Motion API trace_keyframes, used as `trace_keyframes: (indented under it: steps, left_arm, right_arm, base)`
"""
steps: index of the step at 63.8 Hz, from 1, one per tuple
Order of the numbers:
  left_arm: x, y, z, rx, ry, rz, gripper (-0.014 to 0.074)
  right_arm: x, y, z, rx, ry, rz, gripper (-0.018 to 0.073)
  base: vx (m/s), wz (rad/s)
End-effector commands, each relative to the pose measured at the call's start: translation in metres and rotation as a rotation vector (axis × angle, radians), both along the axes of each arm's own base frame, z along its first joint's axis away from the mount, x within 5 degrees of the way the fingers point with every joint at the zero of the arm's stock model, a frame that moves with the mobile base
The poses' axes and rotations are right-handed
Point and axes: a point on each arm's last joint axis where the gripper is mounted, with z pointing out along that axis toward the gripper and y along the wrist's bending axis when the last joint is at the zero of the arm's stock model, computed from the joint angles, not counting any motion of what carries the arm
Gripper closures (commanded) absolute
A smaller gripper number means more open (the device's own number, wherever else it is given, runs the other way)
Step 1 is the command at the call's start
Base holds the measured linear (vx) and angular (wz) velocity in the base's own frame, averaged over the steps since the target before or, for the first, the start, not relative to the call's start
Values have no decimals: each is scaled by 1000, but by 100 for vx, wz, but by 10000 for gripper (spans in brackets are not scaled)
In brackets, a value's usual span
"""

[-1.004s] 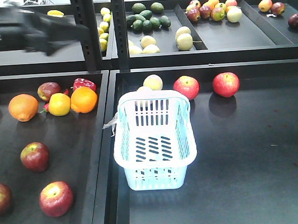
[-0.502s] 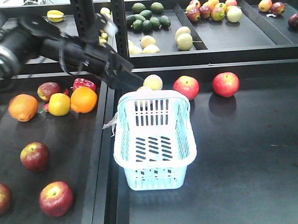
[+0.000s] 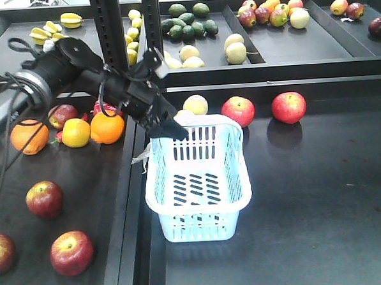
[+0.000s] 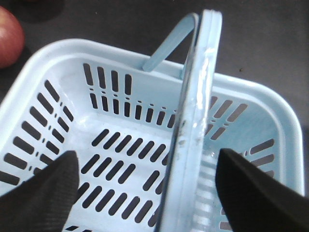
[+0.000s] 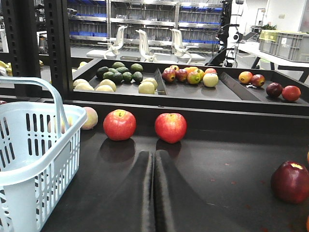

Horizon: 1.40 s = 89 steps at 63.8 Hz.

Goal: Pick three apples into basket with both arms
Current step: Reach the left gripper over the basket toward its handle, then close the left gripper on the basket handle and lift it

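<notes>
Blue basket (image 3: 198, 229), far corner behind left fingers (image 3: 169, 126)

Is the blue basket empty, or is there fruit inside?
Empty. The basket shows only its bare slotted floor in the front and left-wrist views.

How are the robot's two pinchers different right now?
The left gripper is open, spread wide; the right gripper is shut tight. The left gripper hangs over the basket, with the handle inside its gap; the right gripper sits low over the dark shelf. Both are black and hold nothing.
</notes>
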Motion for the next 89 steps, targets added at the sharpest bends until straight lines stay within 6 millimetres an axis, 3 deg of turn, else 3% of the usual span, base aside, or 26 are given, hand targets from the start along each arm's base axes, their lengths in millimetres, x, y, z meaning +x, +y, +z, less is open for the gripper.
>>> trace_keyframes:
  steps: [1,9,15,33,46,58,71,89]
  left_arm:
    - [-11,-8,35,-74,-33,-21,50]
    - [-12,-10,33,-56,-34,-26,83]
    - [-12,-11,33,-58,-24,-20,153]
    - [-17,-18,36,-63,51,33,607]
    - [-31,-31,57,-90,78,53,604]
    - [-54,-35,100,-141,142,138,604]
    - [-80,-25,148,-198,287,332,604]
    - [-129,-12,210,-208,224,451,604]
  right_arm:
    - [0,0,2,-14,-66,1,561]
    - [0,0,2,-14,-66,1,561]
    - [0,0,2,-14,-66,1,561]
    - [0,0,2,-14,-66,1,561]
    - [0,0,2,-14,-66,1,561]
    - [0,0,2,-14,-66,1,561]
    - [0,0,2,-14,-66,1,561]
    - [0,0,2,-14,-66,1,561]
  base:
    - [0,0]
    - [0,0]
    - [0,0]
    - [0,0]
    - [0,0]
    - [0,0]
    - [0,0]
    - [0,0]
